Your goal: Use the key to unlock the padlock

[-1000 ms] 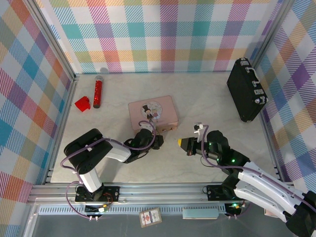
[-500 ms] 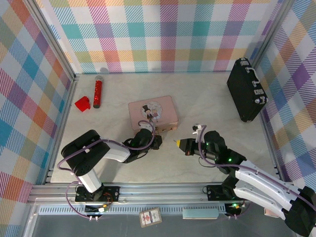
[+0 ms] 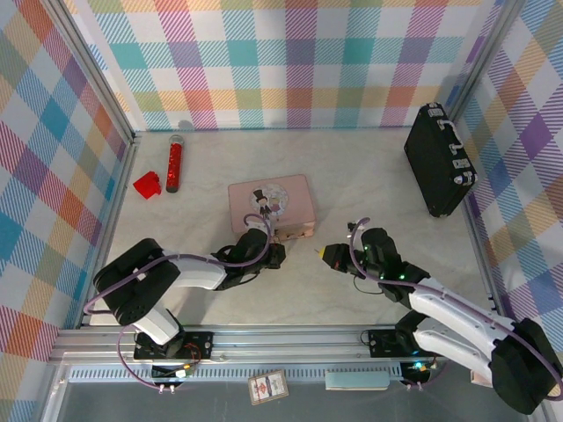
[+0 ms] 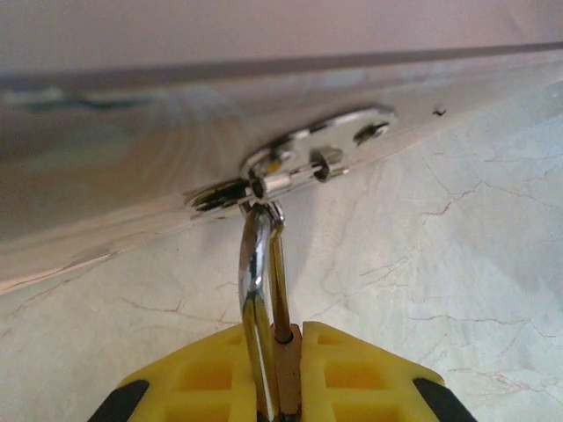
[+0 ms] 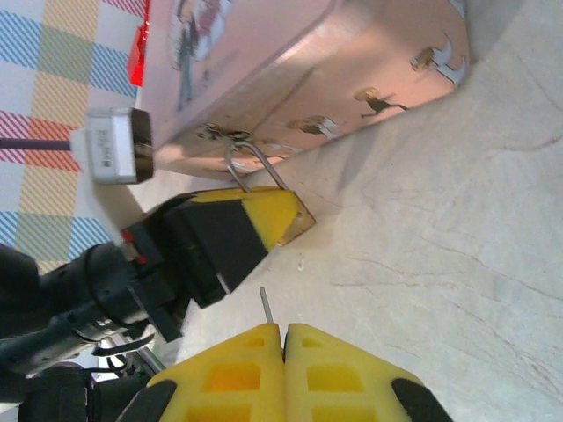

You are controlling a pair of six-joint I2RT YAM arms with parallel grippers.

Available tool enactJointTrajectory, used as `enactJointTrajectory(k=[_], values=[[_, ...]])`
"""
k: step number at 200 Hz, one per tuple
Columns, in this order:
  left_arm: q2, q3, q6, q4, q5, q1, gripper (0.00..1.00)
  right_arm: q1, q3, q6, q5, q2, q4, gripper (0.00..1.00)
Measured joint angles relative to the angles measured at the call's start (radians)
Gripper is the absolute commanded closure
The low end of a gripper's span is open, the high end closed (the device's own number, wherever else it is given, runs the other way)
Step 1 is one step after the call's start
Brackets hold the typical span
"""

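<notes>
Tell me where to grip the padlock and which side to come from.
Grip the padlock by its brass body, from the table side away from the pink tin: the shackle is hooked through the tin's latch, leaving just the body free. The left gripper is clamped there.

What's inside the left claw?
The padlock: its silver shackle and a sliver of brass body show in the left claw; its yellow fingers cover the rest.
</notes>
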Motion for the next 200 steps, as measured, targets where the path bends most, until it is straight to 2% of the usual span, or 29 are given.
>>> enactJointTrajectory(k=[79,200], values=[[-0.045,0.036,-0.064,-0.103,0.032,0.000,0.92,0.000,-0.068,0.156,-0.042,0.166,0.172,1.00],[-0.006,0.080,-0.180,-0.157,0.139,0.026,0.95,0.000,-0.070,0.187,-0.034,0.183,0.192,1.00]])
